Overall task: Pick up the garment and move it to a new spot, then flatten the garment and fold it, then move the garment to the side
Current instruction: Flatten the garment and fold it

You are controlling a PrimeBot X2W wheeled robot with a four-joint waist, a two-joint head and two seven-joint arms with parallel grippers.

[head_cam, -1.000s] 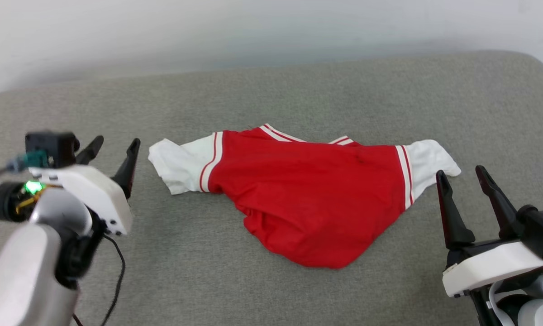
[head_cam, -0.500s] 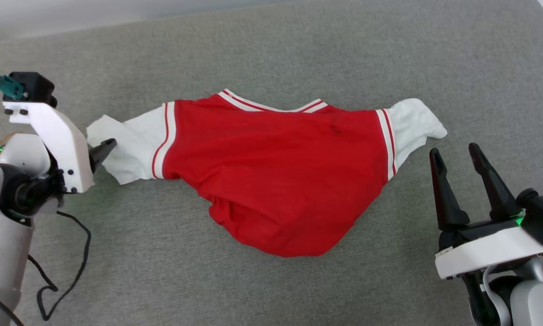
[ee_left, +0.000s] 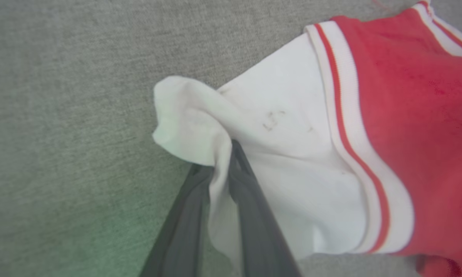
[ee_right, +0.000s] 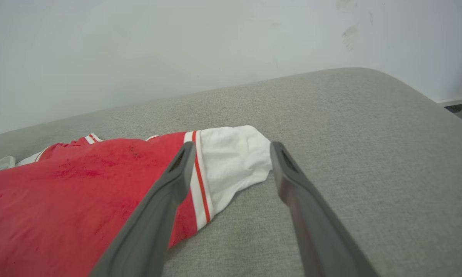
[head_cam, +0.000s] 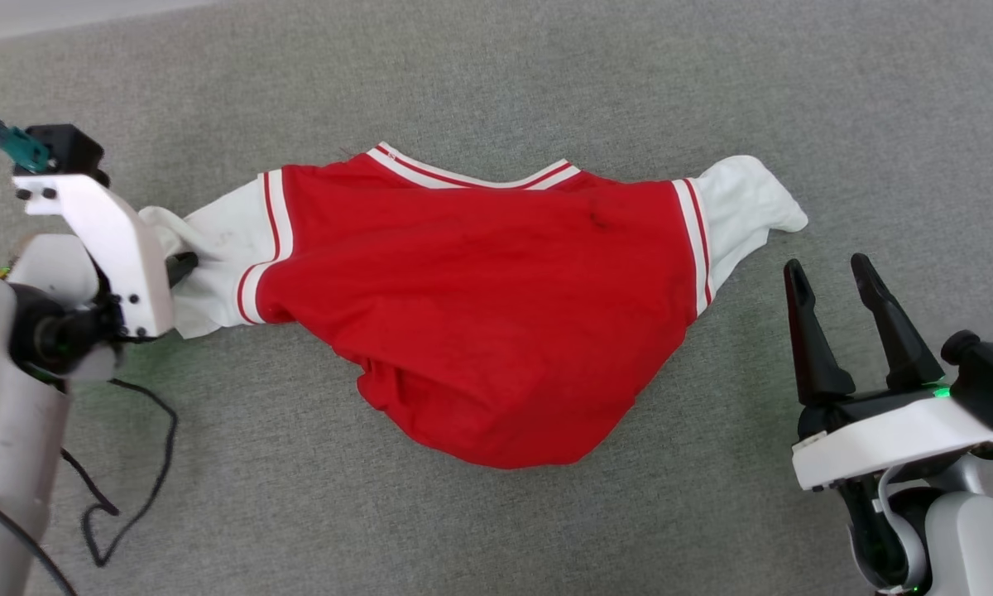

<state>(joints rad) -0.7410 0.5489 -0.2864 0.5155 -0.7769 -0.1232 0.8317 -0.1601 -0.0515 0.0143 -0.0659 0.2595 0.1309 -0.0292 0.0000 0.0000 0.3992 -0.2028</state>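
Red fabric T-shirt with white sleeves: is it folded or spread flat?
Neither; the red fabric T-shirt lies crumpled, its lower edge bunched up.

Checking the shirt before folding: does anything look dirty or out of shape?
Yes. The shirt lies bunched, its lower part crumpled. Faint grey marks show on the left sleeve, and a dark smudge near the right sleeve.

Grey fabric surface (head_cam: 496, 530); pale wall (ee_right: 177, 46) behind.

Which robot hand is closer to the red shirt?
Left. The left gripper pinches one white sleeve of the shirt. The right gripper sits open beside the other sleeve, not touching it.
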